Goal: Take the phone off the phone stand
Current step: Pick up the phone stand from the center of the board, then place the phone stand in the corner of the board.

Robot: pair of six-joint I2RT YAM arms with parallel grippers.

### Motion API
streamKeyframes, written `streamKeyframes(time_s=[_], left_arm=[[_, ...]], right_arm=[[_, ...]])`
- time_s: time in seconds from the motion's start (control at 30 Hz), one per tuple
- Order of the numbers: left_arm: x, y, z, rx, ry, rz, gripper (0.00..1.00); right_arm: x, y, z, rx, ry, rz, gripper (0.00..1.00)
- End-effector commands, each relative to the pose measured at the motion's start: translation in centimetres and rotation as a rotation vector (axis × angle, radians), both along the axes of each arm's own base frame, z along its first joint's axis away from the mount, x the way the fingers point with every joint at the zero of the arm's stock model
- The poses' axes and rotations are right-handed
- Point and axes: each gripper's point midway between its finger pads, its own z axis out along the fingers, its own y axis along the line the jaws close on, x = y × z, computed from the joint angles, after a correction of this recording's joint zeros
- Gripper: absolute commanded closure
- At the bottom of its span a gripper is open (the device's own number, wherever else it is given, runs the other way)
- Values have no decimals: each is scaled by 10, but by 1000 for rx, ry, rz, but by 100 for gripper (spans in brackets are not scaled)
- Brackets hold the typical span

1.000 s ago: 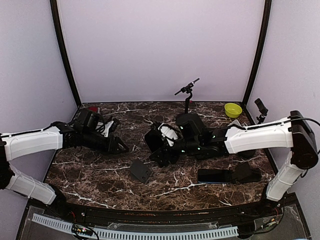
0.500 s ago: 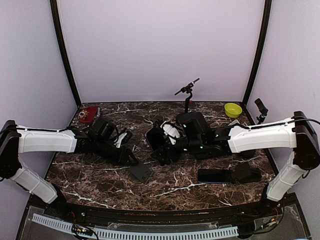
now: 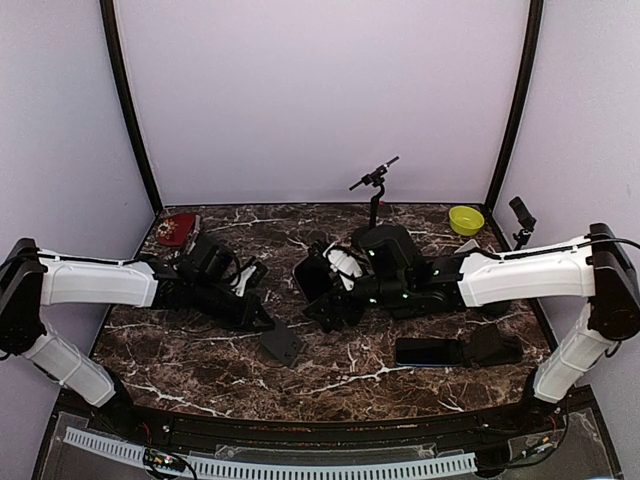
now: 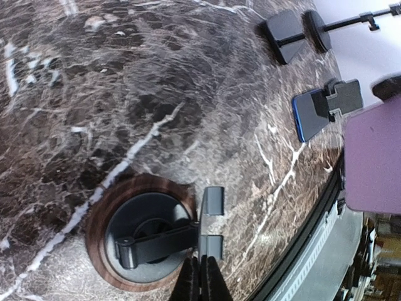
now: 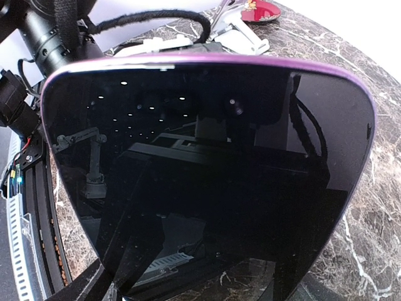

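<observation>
Over the dark marble desk point(image 3: 350, 370), right jaws grip the purple-edged dark-screened phone point(image 5: 207, 175); left jaws are closed on the plate of the round black phone stand point(image 4: 147, 235).

Marble table point(image 3: 350, 388) lies bare between the phone stand point(image 3: 283, 343) and blue phone point(image 4: 304, 119).

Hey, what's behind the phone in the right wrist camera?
Above the phone marble table, white and black arm parts, a black cable and a red dish show. Everything directly behind it is covered.
</observation>
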Motion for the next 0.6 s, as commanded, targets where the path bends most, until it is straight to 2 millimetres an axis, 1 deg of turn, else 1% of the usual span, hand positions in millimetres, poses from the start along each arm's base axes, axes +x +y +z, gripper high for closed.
streamKeyframes(time_s=[0.0, 0.1, 0.23, 0.3, 0.33, 0.57], left_arm=[[6, 16, 7, 32, -34, 35, 100], [11, 30, 16, 28, -44, 58, 100], [28, 61, 32, 51, -88, 127, 100], [33, 78, 38, 86, -103, 153, 100], [40, 89, 42, 98, -110, 182, 100], [65, 148, 66, 158, -163, 281, 100]], right_arm=[[7, 2, 34, 111, -48, -11, 45], [7, 2, 35, 117, -49, -9, 45], [6, 2, 35, 125, -47, -6, 45], [6, 2, 35, 128, -47, -5, 45], [6, 2, 35, 129, -48, -4, 45], [7, -1, 37, 137, -52, -6, 45]])
